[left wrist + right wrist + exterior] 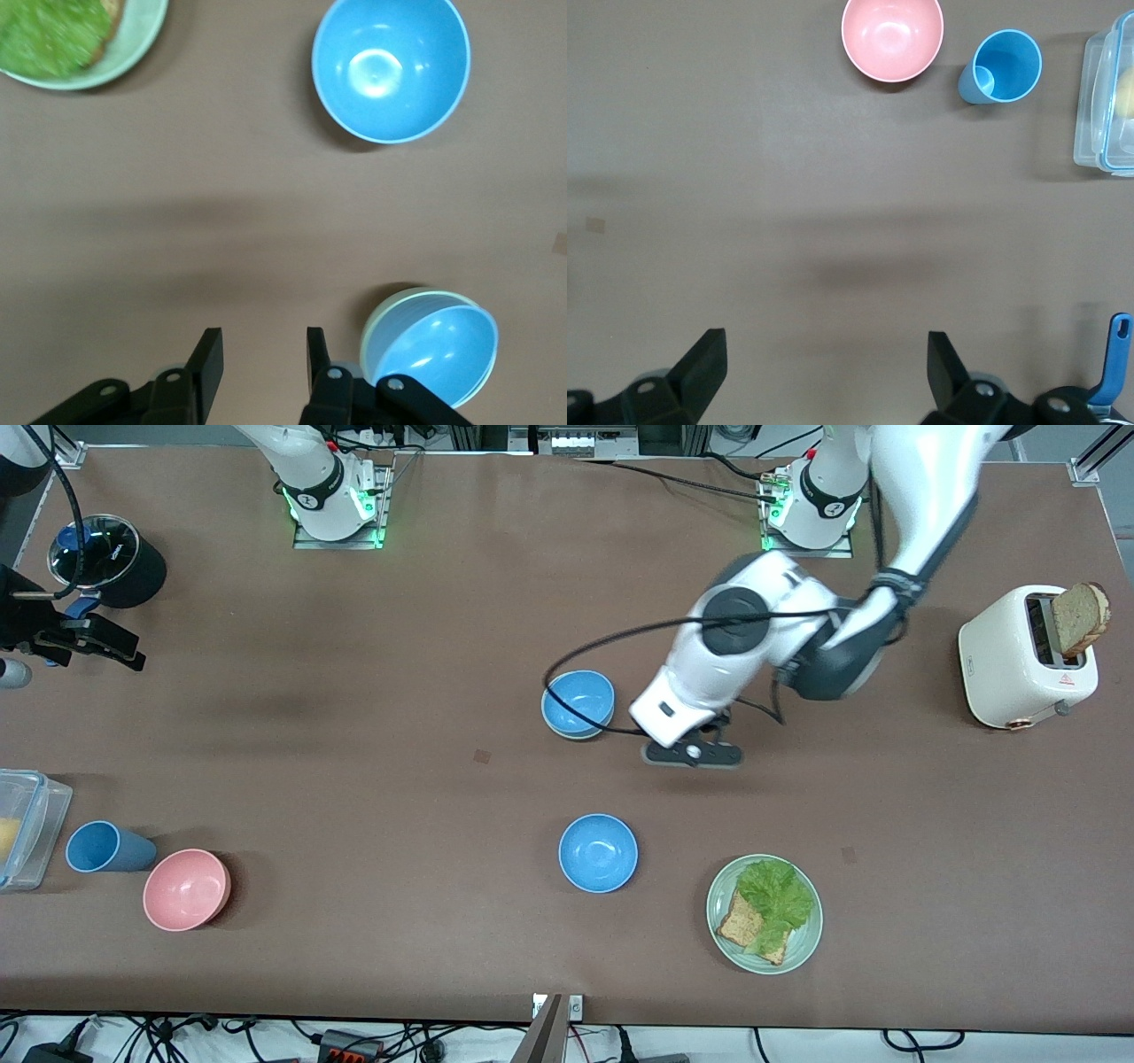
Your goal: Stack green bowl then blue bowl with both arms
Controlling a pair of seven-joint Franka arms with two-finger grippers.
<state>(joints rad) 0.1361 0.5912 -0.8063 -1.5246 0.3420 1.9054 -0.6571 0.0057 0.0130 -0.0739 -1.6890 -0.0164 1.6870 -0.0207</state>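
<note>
A blue bowl (578, 701) sits nested inside the pale green bowl (572, 735) at mid-table; only the green rim shows. The pair also shows in the left wrist view, blue bowl (436, 347) in green bowl (376, 322). A second blue bowl (598, 852) (391, 69) stands alone, nearer the front camera. My left gripper (693, 754) (264, 342) is open and empty, well above the table beside the nested bowls toward the left arm's end. My right gripper (106, 645) (824, 354) is wide open and empty at the right arm's end.
A green plate (802, 943) with lettuce and bread lies beside the lone blue bowl. A white toaster (1019, 657) holds bread. A pink bowl (186, 888), blue cup (104, 847), clear container (22, 828) and black lidded pot (111, 558) stand at the right arm's end.
</note>
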